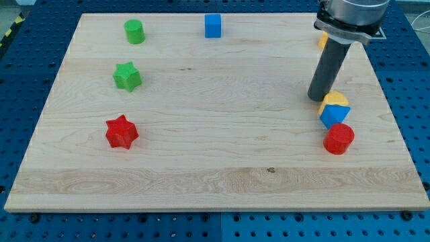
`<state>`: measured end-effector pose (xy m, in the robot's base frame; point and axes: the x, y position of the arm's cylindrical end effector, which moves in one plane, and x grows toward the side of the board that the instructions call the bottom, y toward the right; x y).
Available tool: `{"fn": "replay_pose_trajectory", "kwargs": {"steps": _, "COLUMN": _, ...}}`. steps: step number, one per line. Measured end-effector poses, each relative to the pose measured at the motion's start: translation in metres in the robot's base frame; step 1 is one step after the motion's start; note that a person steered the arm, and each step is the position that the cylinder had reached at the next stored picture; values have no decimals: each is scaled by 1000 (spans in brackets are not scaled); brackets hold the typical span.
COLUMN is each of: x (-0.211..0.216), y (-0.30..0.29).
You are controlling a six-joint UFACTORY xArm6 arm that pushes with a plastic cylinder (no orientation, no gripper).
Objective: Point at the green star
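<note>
My tip [318, 98] rested on the wooden board [215, 168] at about 3 o'clock from the board's middle, close to the view's right edge. It was a plain rod with nothing to open or close, and it held nothing. The tip sat just beside a yellow block [334, 100], at roughly that block's 9 o'clock; whether the two touched could not be told.

The yellow block headed a tight cluster: a blue block [333, 115] lay right against it at 6 o'clock, and a red cylinder [338, 139] sat at 5 o'clock from the blue one, touching or nearly so. A sliver of an orange block [322, 40] (mostly hidden behind the rod) showed near the board's top right.

The green star [127, 76] lay well apart from my tip, far across the board at about 9 o'clock from it, near the view's left. A green cylinder [134, 31] stood at 12 o'clock from the star, and a red star [121, 132] lay at 6 o'clock from it. A blue cube [213, 25] sat by the top edge, near 12 o'clock from the board's middle.
</note>
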<state>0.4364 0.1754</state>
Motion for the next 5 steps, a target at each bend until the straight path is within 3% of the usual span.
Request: {"fn": "replay_pose_trajectory", "kwargs": {"steps": 5, "x": 14, "y": -2}}
